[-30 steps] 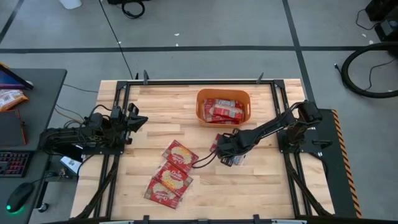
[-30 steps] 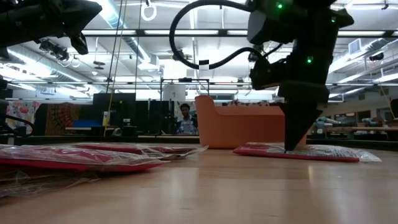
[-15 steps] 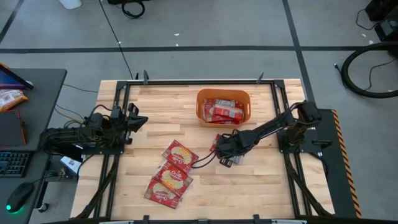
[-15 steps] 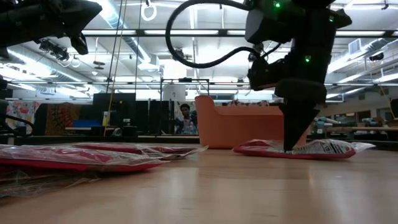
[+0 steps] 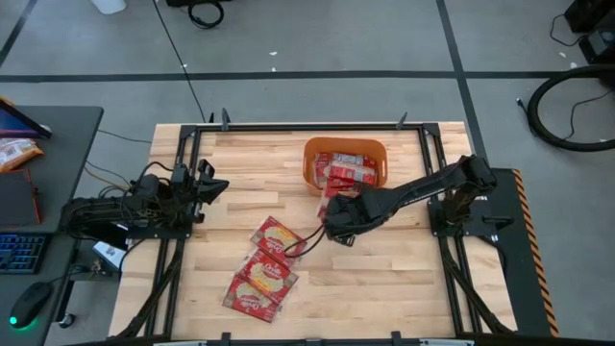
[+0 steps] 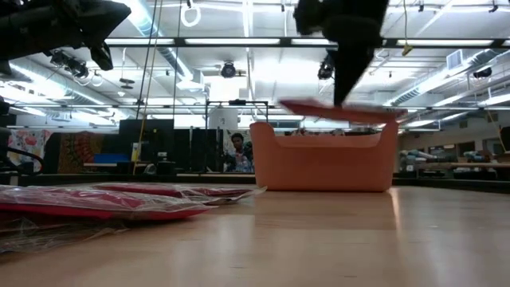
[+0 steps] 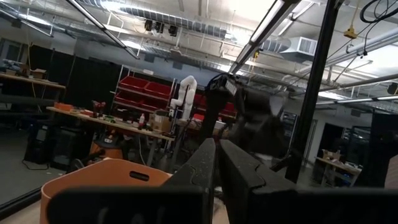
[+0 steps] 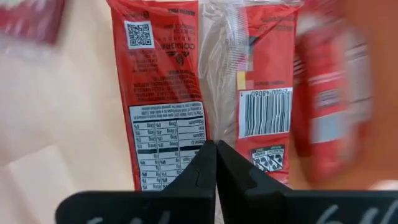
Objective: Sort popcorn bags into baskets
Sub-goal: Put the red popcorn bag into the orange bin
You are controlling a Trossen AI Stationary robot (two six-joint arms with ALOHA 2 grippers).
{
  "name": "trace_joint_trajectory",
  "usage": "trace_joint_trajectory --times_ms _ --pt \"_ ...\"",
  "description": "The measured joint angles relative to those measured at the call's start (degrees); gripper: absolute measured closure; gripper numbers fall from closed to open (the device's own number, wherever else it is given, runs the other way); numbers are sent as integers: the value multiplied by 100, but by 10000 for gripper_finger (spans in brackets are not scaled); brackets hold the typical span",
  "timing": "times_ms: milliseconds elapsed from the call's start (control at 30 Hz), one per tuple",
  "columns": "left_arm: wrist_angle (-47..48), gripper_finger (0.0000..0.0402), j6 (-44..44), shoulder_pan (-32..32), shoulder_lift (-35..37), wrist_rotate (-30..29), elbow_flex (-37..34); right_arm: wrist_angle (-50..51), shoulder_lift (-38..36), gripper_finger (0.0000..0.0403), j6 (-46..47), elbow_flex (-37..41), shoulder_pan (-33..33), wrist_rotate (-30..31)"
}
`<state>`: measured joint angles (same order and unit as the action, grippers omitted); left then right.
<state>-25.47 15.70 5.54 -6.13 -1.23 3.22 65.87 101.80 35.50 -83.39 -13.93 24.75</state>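
My right gripper (image 5: 336,215) is shut on a red popcorn bag (image 6: 343,112) and holds it in the air, just in front of the orange basket (image 5: 309,165). The right wrist view shows the bag's back (image 8: 168,68) with its label panel and barcode. The basket also shows in the low view (image 6: 323,158) and holds several red bags (image 5: 348,171). Three more red bags (image 5: 279,237) (image 5: 269,274) (image 5: 250,296) lie flat on the table's near middle. My left gripper (image 5: 215,186) is shut and empty at the table's left edge, its fingers together in the left wrist view (image 7: 217,155). My right gripper pinches the back of the popcorn bag between its two fingers, at the clear middle seam (image 8: 217,127) between the nutrition panel and the barcode. The fingers come from above, pointing down. The bag hangs roughly level below them, lifted clear of the table.
The wooden table (image 5: 404,288) has bare room on its near right and far left. A black frame (image 5: 288,125) runs along the table's edges. A cable (image 5: 306,238) trails from my right arm over the nearest loose bag.
My right gripper has risen from the table and gone toward the left and far edges, toward the basket, after closing on the bag. The popcorn bag, flat on the table a second ago, first lifted at the pinched spot and now hangs clear at about the height of the basket's rim.
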Motion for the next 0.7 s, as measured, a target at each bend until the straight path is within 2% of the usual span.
trace_joint_trajectory --times_ms 133,267,533,700 --pt "4 377 0 0 0 0 0 641 -13 397 -310 -582 2 960" --pt "2 377 2 0 0 0 0 649 -15 396 -1284 -768 234 1606" --pt "2 377 15 0 0 0 0 241 -13 396 -2525 -531 1487 1455" --pt "19 377 11 0 -2 0 0 -296 -16 378 -3074 -203 2322 874"
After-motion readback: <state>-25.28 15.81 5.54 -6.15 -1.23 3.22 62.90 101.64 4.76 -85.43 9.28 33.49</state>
